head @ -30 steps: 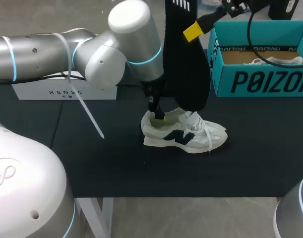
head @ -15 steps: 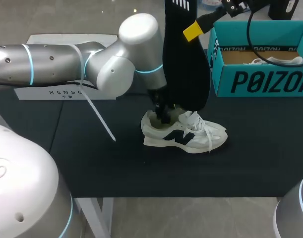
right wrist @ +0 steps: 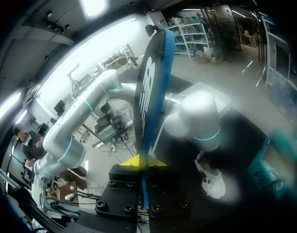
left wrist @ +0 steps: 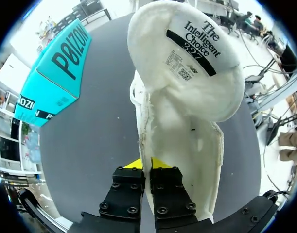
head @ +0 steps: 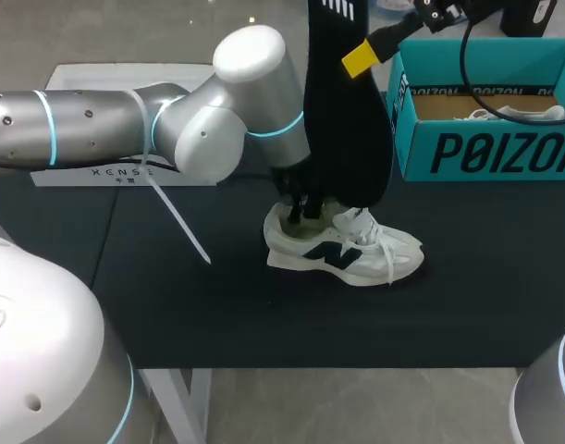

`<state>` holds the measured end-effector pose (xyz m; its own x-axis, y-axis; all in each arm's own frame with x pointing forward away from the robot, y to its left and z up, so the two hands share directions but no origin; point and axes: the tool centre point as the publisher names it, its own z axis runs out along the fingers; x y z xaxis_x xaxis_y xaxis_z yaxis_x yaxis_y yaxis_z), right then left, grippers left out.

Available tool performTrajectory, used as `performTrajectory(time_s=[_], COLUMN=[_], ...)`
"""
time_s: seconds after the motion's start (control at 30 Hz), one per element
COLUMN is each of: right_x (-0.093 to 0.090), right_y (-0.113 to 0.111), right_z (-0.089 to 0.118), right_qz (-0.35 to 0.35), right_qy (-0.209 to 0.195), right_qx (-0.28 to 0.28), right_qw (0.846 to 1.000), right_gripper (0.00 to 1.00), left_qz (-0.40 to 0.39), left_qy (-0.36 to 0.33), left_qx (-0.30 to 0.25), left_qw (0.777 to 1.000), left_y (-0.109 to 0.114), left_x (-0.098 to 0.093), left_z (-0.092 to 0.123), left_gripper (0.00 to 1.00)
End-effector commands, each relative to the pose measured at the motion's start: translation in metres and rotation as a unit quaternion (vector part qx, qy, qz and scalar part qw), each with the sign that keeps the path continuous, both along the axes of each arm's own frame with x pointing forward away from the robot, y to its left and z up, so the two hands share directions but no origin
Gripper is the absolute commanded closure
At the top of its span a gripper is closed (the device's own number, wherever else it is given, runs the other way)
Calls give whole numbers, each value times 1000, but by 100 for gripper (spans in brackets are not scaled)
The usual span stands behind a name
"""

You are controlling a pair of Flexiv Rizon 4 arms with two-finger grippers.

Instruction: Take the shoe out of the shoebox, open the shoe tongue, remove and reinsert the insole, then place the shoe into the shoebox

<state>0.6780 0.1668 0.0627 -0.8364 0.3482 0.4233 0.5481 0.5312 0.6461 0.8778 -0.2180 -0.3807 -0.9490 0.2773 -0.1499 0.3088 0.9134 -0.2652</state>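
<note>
On the dark table [head: 217, 305], the white shoe [head: 356, 254] sits on its sole. It is out of the blue shoebox [head: 485, 148] and near it. Its tongue [left wrist: 187, 53] is pulled wide open. My left gripper [left wrist: 146, 164] has its fingers pressed together on the rim of the shoe near the heel, and it holds the shoe there. My right gripper [right wrist: 144, 161] is up high. It pinches the black insole [head: 342, 129], which hangs down over the shoe. So I think three jobs are done: shoe out, tongue open, insole out. Two jobs are left. The insole must go back inside the shoe. Then the shoe must go into the shoebox.
</note>
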Motion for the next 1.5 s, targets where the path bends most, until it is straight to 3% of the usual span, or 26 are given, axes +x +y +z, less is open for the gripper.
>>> performTrajectory(time_s=[0.03, 0.2, 0.33, 0.5, 0.73, 0.93, 1.2, 1.5], right_x=[1, 1, 1, 1, 1, 1, 1, 1], right_y=[2, 2, 2, 2, 2, 2, 2, 2], right_z=[0, 0, 0, 0, 0, 0, 0, 0], right_qz=[0, 0, 0, 0, 0, 0, 0, 0], right_qy=[1, 1, 1, 1, 1, 1, 1, 1], right_qx=[-2, -2, -2, -2, -2, -2, -2, -2], right_qw=[1000, 1000, 1000, 1000, 1000, 1000, 1000, 1000], right_gripper=[100, 100, 100, 100, 100, 100, 100, 100], left_qz=[-30, -124, -248, -429, -571, -628, -675, -667], left_qy=[5, 26, -4, 7, 29, 44, 55, 68], left_qx=[-12, -65, -45, -21, 22, 51, 73, 82], left_qw=[999, 990, 968, 903, 820, 775, 732, 738], left_y=[4, -4, -15, -32, -53, -64, -63, -74], left_x=[8, 17, 30, 30, 9, -18, -31, -37], left_z=[7, 26, 41, 53, 70, 63, 39, 21], left_gripper=[100, 100, 100, 100, 100, 100, 100, 100])
